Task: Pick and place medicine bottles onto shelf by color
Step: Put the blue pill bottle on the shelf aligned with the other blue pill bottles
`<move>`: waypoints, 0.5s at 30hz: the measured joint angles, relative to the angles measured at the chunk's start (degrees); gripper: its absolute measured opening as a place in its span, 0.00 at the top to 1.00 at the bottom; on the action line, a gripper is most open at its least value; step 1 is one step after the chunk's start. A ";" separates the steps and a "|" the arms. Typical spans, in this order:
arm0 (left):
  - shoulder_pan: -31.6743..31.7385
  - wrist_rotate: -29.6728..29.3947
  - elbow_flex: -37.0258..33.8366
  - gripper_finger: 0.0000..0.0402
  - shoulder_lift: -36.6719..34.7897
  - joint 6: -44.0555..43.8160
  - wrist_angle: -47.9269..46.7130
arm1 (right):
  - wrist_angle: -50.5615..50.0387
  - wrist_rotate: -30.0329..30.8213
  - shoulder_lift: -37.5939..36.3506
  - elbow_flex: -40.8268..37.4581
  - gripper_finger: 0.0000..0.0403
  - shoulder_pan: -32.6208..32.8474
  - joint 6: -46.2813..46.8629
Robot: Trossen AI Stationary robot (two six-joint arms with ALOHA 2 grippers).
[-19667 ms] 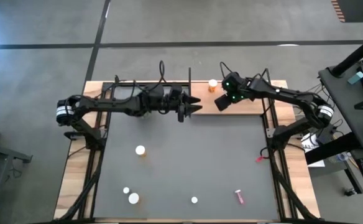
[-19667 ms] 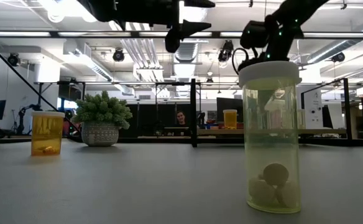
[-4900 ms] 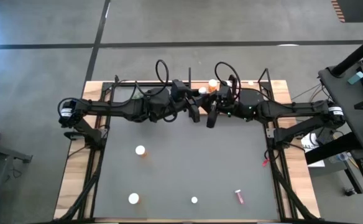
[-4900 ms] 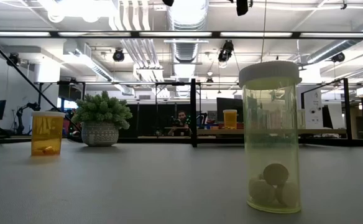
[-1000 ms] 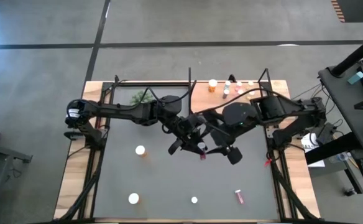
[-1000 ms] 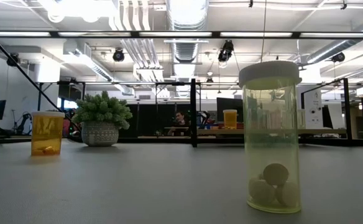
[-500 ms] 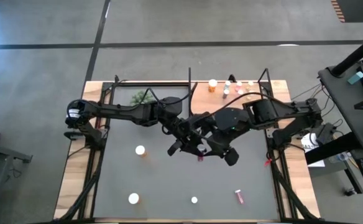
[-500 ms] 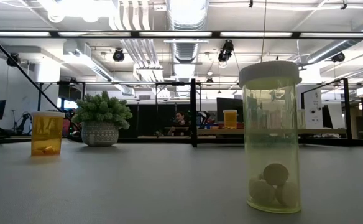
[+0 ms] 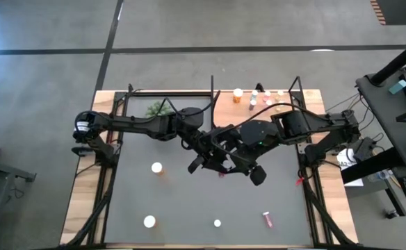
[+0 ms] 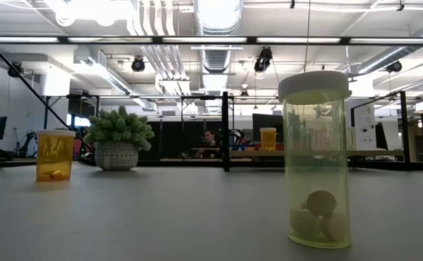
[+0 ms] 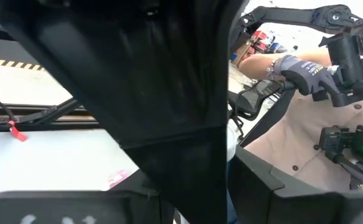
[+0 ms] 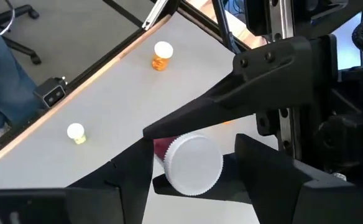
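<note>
Along the table's far edge, the shelf [image 9: 189, 98] already carries one orange bottle [image 9: 238, 94] and what look like four small vials [image 9: 267, 94] just beside it, too small to tell by colour, so roughly half the sorting appears done. Above the middle of the table the two arms meet. The left gripper [image 9: 213, 158] is closed on a red bottle [image 12: 191, 163] with a white cap, held clear of the tabletop. The right gripper [image 9: 231, 164] has its fingers apart on either side of that cap, not yet clamped, which reads as a handover. Four bottles remain on the table: an orange one [image 9: 157, 167], a white-capped one [image 9: 149, 221], a tiny one [image 9: 217, 223] and a pink vial [image 9: 266, 219].
</note>
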 joint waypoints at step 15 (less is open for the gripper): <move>0.00 -0.84 0.00 0.74 0.00 -0.77 -0.13 | -1.39 -0.02 -0.02 -0.04 0.68 0.02 0.61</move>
